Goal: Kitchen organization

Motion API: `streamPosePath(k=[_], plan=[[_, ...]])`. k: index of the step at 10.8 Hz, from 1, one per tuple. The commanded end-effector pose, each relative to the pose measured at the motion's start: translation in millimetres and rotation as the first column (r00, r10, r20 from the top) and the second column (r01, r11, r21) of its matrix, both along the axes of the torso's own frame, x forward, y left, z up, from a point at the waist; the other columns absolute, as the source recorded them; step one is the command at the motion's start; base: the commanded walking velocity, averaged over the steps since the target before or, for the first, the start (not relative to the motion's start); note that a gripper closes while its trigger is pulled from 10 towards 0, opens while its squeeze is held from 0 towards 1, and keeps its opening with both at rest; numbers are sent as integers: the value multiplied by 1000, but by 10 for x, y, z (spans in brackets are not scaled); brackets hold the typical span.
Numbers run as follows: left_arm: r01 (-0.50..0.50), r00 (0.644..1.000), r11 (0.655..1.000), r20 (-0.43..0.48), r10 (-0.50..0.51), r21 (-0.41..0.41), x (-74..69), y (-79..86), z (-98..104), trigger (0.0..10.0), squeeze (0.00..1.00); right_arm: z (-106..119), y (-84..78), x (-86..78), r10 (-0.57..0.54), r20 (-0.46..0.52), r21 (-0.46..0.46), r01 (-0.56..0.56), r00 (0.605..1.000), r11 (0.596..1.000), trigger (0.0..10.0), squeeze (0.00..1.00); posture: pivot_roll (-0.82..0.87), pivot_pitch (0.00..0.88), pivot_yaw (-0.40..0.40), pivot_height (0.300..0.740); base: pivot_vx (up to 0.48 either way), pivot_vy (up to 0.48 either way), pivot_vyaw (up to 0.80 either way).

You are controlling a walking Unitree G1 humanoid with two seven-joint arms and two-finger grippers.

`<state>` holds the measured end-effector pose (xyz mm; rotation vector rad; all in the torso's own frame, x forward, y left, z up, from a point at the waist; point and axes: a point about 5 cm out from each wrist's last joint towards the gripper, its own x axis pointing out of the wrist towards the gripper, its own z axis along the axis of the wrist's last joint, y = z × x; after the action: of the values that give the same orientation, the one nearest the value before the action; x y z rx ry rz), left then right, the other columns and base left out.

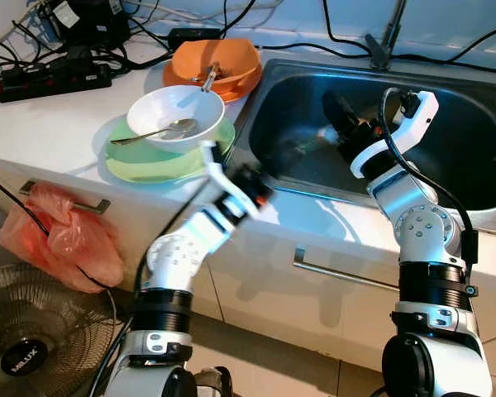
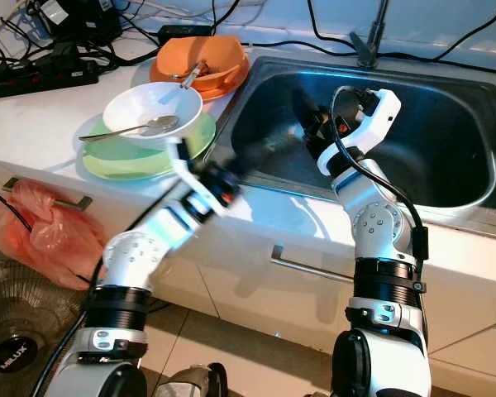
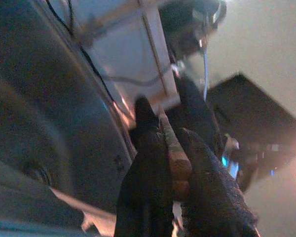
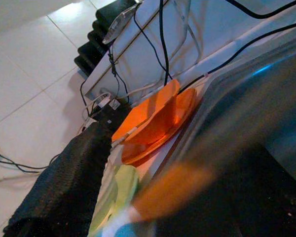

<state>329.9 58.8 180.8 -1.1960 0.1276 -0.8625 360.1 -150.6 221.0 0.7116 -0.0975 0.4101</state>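
A white kitchen counter [image 1: 58,124] runs beside a stainless steel sink [image 1: 446,178], with cabinet fronts below and cables along the back wall.

The left gripper [image 3: 170,163] is reaching over the sink's near-left rim. Its two black fingers [image 3: 143,163] are closed tight on a thin, light brown utensil handle [image 3: 173,158], which runs lengthwise between them; the working end of the utensil cannot be identified. The right gripper [image 1: 341,116] is extended into the sink basin. Whether its fingers are apart or together cannot be determined; a blurred orange shape lies close to its wrist camera and cannot be identified.

Procedure, as judged: the step in hand appears to be passing the held utensil to the right gripper. Keep the grip firm, keep the handle in line with the fingers, bring it between the right gripper's fingers, and release only once they hold it to avoid a drop or clatter. Bring the two grippers together for the handover.

Remaining dishes stand on the counter just left of the sink: a white bowl [image 1: 176,116] holding a metal spoon [image 1: 169,130], set on a pale green plate [image 1: 140,161]; behind it, an orange bowl [image 1: 215,62] on an orange plate, also holding a utensil.
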Motion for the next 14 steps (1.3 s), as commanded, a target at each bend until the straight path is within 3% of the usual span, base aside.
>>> streamPosePath(k=[1,2,3,4,6,7,8,9,10,14], plan=[[-16,1000,999,23,17,-38,70,-19,140,0,0,58,-18,2,-10,19,4,10,1000,1000,10000,0,27,89,69,740,0,0,0],[-25,999,999,30,26,-31,93,18,154,0,0,56,-17,5,-9,18,6,9,1000,1000,10000,0,28,87,70,740,0,0,0],[-24,999,999,34,25,-29,94,24,161,0,0,59,-13,7,-4,21,10,4,1000,1000,3137,0,31,86,70,740,0,0,0],[-20,999,999,34,21,-29,92,23,160,0,0,75,9,12,6,28,20,-6,1000,1000,0,0,35,83,71,740,0,0,0],[9,1000,999,29,-8,-41,66,-15,156,0,0,68,22,19,9,23,19,-9,1000,1000,4549,0,34,81,72,740,0,0,0],[47,999,997,28,-45,-57,39,-58,153,0,0,65,24,17,10,22,19,-10,1000,1000,10000,0,32,82,71,740,0,0,0],[93,995,994,30,-91,-62,1,-111,137,0,0,59,30,11,14,22,18,-14,1000,1000,10000,0,29,84,69,740,0,0,0],[103,994,993,31,-102,-55,-11,-134,123,0,0,61,30,6,19,27,22,-19,999,1000,7137,0,29,84,69,740,0,0,0],[105,994,993,26,-104,-60,-12,-132,122,0,0,67,28,0,22,31,29,-22,999,999,0,0,28,88,68,740,0,0,0],[106,994,993,22,-105,-54,-11,-112,94,0,0,65,21,-4,17,30,37,-18,999,999,0,0,27,89,68,740,0,0,0]])
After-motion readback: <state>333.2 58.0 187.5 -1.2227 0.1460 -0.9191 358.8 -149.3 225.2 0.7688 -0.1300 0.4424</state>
